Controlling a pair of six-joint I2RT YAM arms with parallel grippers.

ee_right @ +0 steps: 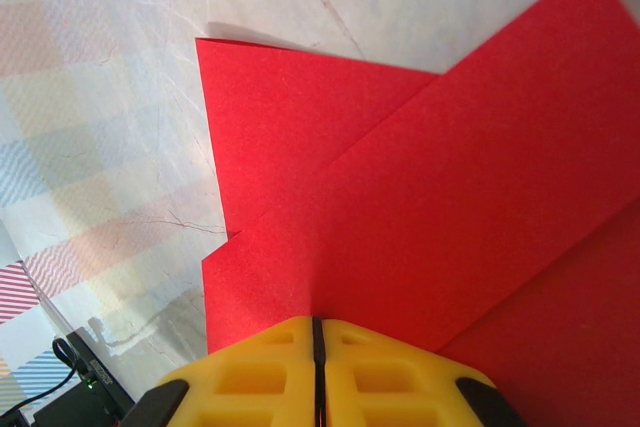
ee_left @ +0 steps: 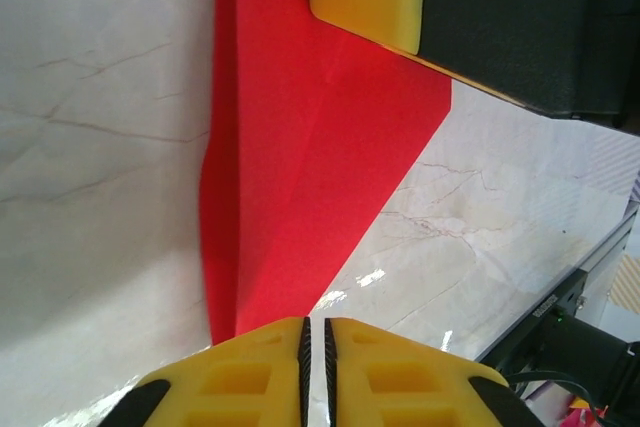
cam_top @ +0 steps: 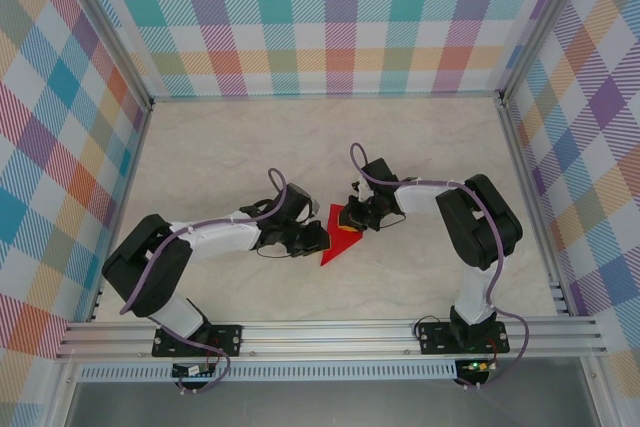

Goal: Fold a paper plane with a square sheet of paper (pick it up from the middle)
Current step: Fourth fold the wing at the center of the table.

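Creasing seems the step in hand: the thin bright red paper sheet (cam_top: 335,247), part-folded into a pointed wedge, lies on the pale marbled table (cam_top: 250,147) between both grippers. The right gripper (ee_right: 316,332), fingers clenched together, presses its wide end; the left gripper (ee_left: 305,335), fingers all but closed, sits at the narrow tip. Pin firmly with the right, run the left low along the fold.

From above, the left gripper (cam_top: 316,238) covers the lower left edge of the folded red paper (cam_top: 334,249) and the right gripper its upper right part, and their jaws are too small to read. At the left wrist, the paper's tip slips under that gripper and its top runs off frame. At the right wrist, 2 edges cut the paper, and whether it's pinched can't be told.
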